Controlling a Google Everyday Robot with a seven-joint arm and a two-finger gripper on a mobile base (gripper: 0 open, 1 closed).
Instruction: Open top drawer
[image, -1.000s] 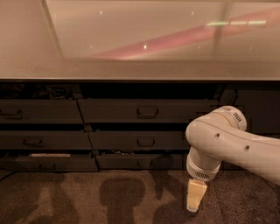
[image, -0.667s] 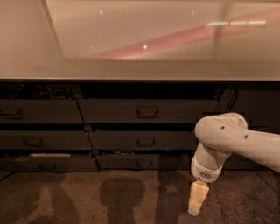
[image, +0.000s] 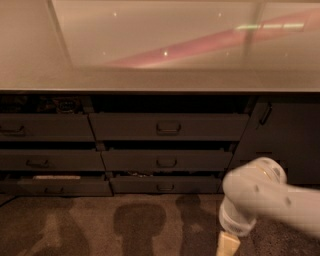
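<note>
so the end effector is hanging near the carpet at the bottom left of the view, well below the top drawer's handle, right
Not quite. The end effector is at the bottom right of the camera view, not the bottom left. The rest is right: it hangs near the carpet, well below the top drawer and its handle.

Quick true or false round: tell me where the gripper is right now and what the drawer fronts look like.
1. The gripper is at the bottom right of the view, lower than all the drawer fronts. True.
2. The gripper touches the top drawer's handle. False: it is well apart from the handle, far below and to the right of it.
3. The top drawer has one loop handle at its centre. True.
4. The top drawer is the narrowest front in its bank. False: it is the widest of the three.
</note>
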